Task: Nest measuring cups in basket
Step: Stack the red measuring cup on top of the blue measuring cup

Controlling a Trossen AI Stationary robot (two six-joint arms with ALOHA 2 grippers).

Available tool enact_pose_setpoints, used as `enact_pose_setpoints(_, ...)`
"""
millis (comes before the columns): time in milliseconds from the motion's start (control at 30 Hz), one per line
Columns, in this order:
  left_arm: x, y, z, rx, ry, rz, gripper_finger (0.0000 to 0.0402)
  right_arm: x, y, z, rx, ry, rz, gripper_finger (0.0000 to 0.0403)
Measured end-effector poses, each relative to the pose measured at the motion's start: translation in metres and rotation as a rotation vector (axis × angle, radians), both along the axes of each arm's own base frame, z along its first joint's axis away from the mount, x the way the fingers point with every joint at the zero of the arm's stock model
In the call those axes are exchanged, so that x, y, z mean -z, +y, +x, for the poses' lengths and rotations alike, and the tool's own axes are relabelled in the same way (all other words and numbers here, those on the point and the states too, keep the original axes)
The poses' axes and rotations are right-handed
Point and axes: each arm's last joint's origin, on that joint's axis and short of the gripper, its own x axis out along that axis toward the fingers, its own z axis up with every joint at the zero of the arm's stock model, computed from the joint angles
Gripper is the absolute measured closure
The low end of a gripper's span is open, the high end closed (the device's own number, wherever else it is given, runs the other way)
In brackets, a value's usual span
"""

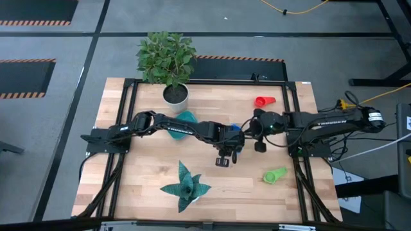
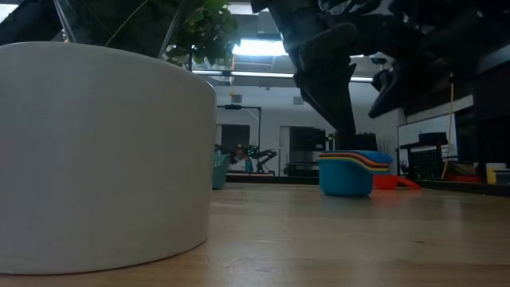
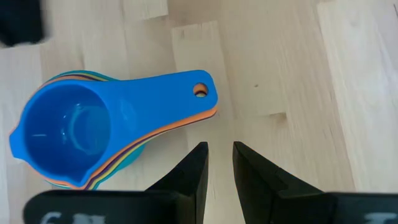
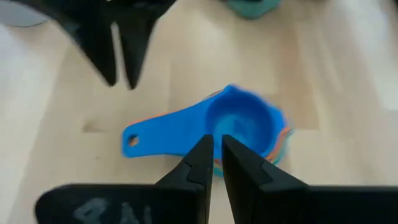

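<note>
Nested measuring cups (image 3: 93,134) on table, just beyond left tool (image 3: 219,163), slightly parted, empty

The right pincer (image 4: 216,158), prongs nearly together, hangs over the nested measuring cups (image 4: 236,127).
</note>
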Motion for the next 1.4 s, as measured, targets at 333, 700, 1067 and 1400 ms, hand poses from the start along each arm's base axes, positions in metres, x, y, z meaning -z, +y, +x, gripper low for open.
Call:
enact_pose_setpoints(333, 0.000, 0.000, 0.000, 0.001, -0.002, -0.001, 0.0334, -0.008, -0.020, -0.001, 0.117, 0.008, -0.022, 0.0362)
enact_pose_setpoints(700, -0.001, 0.000, 0.002, 0.000, -0.028, -0.003, 0.0334, -0.013, -0.050, -0.004, 0.251, -0.015, -0.129, 0.0329)
enact_pose_setpoints(1067, -0.002, 0.000, 0.004, 0.001, -0.045, -0.004, 0.0334, -0.016, -0.081, -0.015, 0.553, 0.014, -0.303, 0.0233)
enact_pose_setpoints(1400, -0.002, 0.000, 0.004, 0.001, -0.047, -0.003, 0.0334, -0.015, -0.115, -0.030, 0.706, 0.000, -0.231, 0.0209)
